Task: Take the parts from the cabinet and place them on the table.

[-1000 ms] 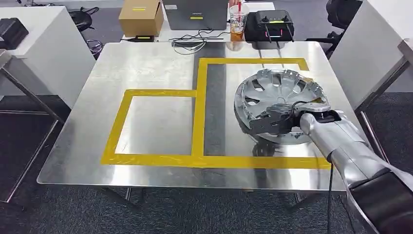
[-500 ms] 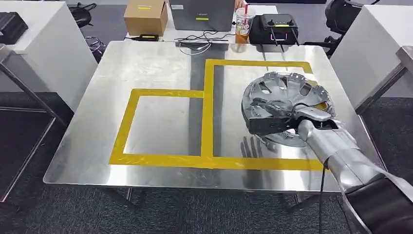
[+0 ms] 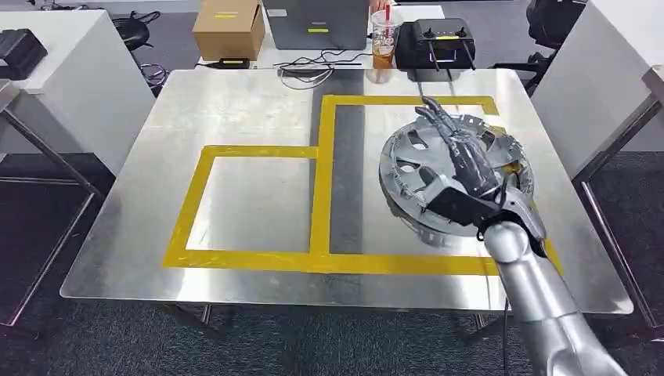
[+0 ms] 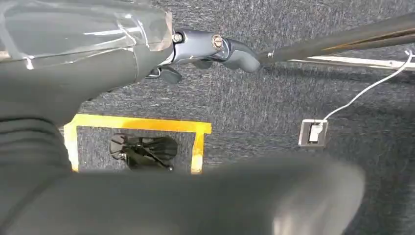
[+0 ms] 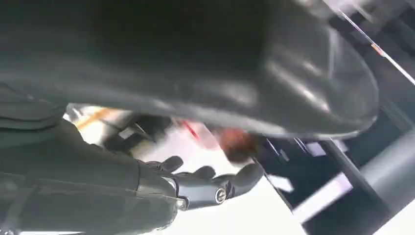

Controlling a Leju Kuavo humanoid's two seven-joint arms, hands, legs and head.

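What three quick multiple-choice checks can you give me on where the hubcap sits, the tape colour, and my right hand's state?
1. Where does the silver hubcap lie on the table?
A. inside the larger taped rectangle, on the robot's right
B. inside the smaller taped square
C. off the tape, by the cardboard box

2. What colour is the tape marking the table?
A. red
B. yellow
C. blue

3. How is the right hand?
A. curled tight round the hubcap's rim
B. fingers stretched out over the hubcap
C. hanging below the table edge

Answers:
1. A, as the head view shows the hubcap within the larger yellow outline.
2. B, since both outlines are yellow.
3. B, the fingers extend forward across the hubcap's face, gripping nothing that the head view shows.
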